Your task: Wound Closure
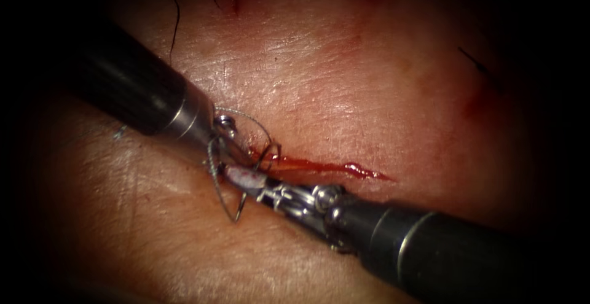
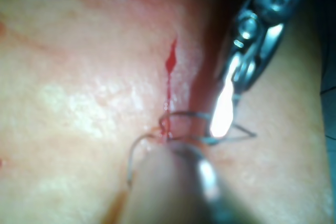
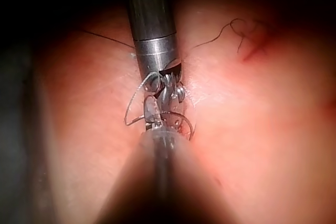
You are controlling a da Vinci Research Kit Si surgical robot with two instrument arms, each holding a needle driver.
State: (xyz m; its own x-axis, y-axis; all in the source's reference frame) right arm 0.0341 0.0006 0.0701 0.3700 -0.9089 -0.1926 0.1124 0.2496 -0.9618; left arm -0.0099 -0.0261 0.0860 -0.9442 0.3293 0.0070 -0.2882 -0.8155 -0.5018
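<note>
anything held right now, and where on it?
Right end effector grips the needle mid-curve at the cut's left end. Left end effector's hold cannot be told.

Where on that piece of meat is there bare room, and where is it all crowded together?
Bare tissue lies above the cut and below the left tool, toward the near edge. The crowded spot is the cut's left end, where both tools' tips, the right tool, needle and thread meet.

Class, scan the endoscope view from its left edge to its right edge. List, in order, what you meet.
Left arm's shaft → needle → right tool → red fluid along the cut → right arm's shaft.
</note>
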